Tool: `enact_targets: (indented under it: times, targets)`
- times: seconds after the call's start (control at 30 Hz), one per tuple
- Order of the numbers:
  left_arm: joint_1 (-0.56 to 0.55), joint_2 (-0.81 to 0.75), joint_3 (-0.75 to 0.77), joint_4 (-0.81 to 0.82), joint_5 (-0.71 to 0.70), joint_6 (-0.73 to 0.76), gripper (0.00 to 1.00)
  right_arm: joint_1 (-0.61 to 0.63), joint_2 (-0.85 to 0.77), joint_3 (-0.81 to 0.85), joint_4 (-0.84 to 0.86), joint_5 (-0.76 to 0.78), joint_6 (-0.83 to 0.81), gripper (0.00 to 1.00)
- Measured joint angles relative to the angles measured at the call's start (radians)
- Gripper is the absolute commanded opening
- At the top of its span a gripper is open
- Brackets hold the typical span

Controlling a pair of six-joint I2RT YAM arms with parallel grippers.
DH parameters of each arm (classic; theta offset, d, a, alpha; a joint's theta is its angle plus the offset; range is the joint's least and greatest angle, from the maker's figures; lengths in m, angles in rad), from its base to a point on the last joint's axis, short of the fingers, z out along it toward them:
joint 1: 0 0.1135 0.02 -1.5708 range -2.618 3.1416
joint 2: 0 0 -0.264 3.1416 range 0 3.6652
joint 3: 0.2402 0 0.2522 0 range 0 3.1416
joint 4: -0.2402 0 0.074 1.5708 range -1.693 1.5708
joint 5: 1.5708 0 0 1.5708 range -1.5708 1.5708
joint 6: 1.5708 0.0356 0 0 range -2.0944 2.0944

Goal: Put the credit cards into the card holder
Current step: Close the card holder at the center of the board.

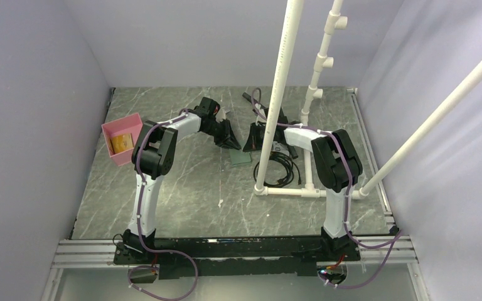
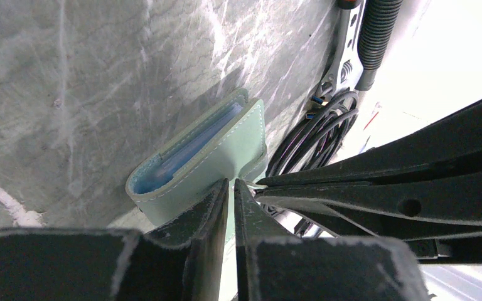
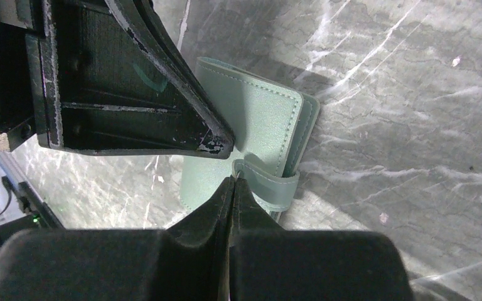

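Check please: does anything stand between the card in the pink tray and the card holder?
Yes: the left arm's elbow stands beside the pink tray, on the line to the card holder, which lies folded.

Two-arm pose. The left arm (image 1: 163, 141) and the right arm (image 1: 332, 157) each rise from a base at the table's near edge, elbow bent high, forearm angled inward and down toward the middle of the table. The wrists converge until the fingers stand almost tip to tip. The left gripper (image 2: 231, 188) has its tips at the face of the card holder (image 3: 257, 113), jaws narrowly parted. The right gripper (image 3: 232, 183) has its jaws fully closed, tips at the holder's tab; a pinch cannot be confirmed.
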State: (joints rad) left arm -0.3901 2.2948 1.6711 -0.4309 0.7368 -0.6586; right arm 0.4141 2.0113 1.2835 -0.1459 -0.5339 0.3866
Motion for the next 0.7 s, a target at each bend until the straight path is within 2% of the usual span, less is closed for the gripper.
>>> enact_targets:
  times: [0.53, 0.7]
  targets:
    - [0.000, 0.000, 0.000, 0.001, 0.000, 0.000, 0.17, 0.064, 0.000, 0.085, -0.135, 0.199, -0.047, 0.00]
    - [0.000, 0.000, 0.000, 0.003, 0.002, -0.008, 0.25, 0.077, 0.000, 0.091, -0.145, 0.228, -0.055, 0.00]
